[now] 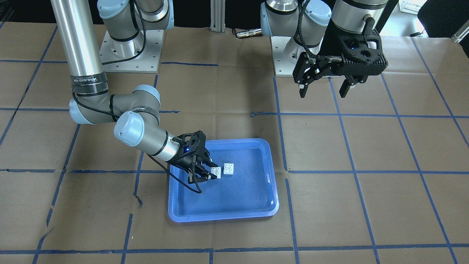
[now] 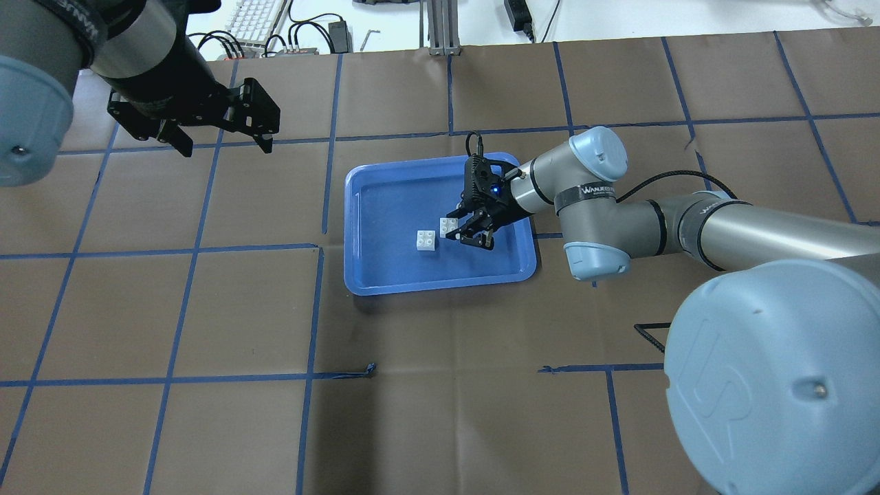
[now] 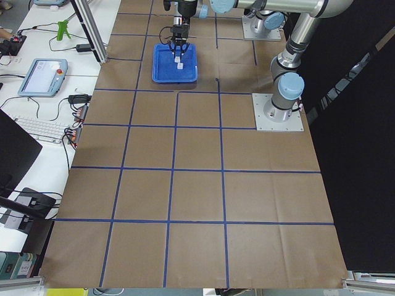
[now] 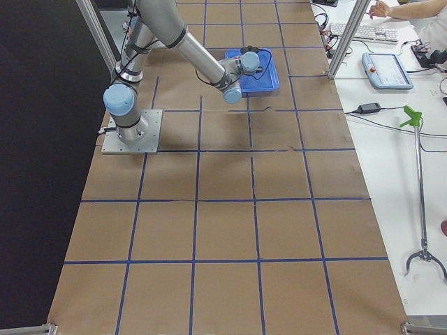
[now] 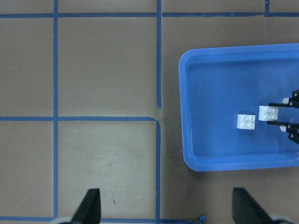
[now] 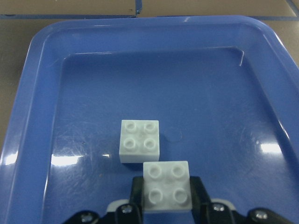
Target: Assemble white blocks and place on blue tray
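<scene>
The blue tray [image 1: 220,217] [image 2: 440,287] lies at the table's middle. Two white blocks are inside it, side by side and apart. My right gripper [image 1: 211,172] [image 2: 459,231] reaches low into the tray and is shut on one white block [image 1: 217,172] [image 2: 447,225] [image 6: 166,187], with a finger on each side of it. I cannot tell whether that block rests on the tray floor. The other white block [image 1: 229,168] [image 2: 427,240] [image 6: 139,140] sits free just beyond it. My left gripper [image 1: 324,90] [image 2: 223,144] hangs open and empty high above the table, far from the tray.
Brown paper with a blue tape grid covers the table [image 2: 206,309]. The arm bases [image 1: 128,51] stand on plates at the robot's side. A keyboard and cables [image 2: 254,20] lie beyond the far edge. The left wrist view shows the tray's rim [image 5: 184,93] off to its right.
</scene>
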### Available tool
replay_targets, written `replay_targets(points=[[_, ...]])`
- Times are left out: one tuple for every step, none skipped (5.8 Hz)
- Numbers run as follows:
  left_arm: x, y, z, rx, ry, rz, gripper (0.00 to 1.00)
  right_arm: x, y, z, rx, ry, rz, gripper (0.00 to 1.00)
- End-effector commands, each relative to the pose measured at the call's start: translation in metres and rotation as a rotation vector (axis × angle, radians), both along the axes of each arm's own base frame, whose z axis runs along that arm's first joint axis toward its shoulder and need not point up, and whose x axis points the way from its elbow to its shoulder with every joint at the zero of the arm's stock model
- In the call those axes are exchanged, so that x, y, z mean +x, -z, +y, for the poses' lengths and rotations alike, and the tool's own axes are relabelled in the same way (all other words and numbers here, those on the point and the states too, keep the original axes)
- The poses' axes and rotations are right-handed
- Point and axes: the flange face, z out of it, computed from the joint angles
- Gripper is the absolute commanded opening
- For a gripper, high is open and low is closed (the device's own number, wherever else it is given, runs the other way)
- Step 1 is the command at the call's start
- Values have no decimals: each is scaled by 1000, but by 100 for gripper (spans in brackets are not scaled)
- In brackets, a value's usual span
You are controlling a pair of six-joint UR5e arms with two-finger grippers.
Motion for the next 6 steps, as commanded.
replay_targets(points=[[0, 0, 0, 0, 0, -1, 99, 7, 3, 4, 8, -10, 0, 32], [0, -1, 0, -1, 0, -1, 99, 9, 4, 6, 15, -10, 1, 32], [1, -1, 0, -1, -2, -1, 99, 10, 5, 8, 20, -10, 5, 32], [1, -1, 0, -1, -2, -1, 99, 9, 11, 15, 35, -11, 5, 32], [1, -1, 0, -1, -1, 1, 99, 9, 11, 16, 30, -11, 5, 32], [2, -1, 0, -1, -3, -1, 99, 9, 11, 16, 27, -11, 4, 32]])
